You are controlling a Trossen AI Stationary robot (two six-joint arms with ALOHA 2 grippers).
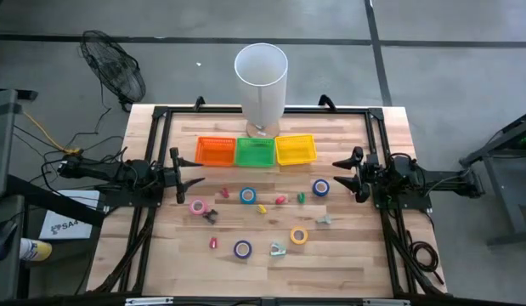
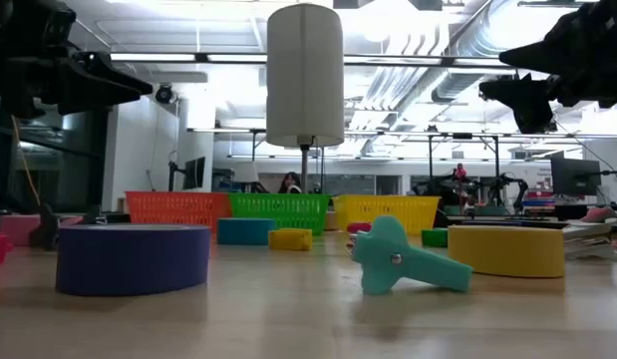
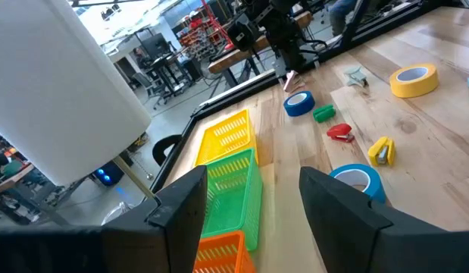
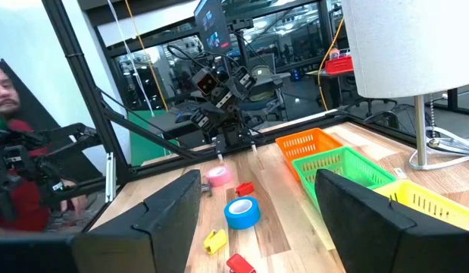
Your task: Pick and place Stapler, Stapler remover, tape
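Several tape rolls lie flat on the wooden table (image 1: 356,255): pink (image 1: 197,206), blue (image 1: 247,195), a second blue (image 1: 320,188), yellow (image 1: 298,235) and purple (image 1: 242,249). Small staplers lie among them, one yellow (image 1: 262,208), two red, one pinkish-red and one green (image 1: 301,197). A teal stapler remover (image 1: 278,249) lies near the purple roll and a dark one (image 1: 211,216) by the pink roll. My left gripper (image 1: 190,181) hovers open at the table's left side. My right gripper (image 1: 343,176) hovers open at the right side. Both hold nothing.
Orange (image 1: 216,150), green (image 1: 255,151) and yellow (image 1: 296,150) baskets stand in a row at the far side. Behind them rises a tall white cylinder (image 1: 261,81) on a thin stand. A black frame (image 1: 377,136) borders the table. A person (image 4: 3,83) shows beyond the left side.
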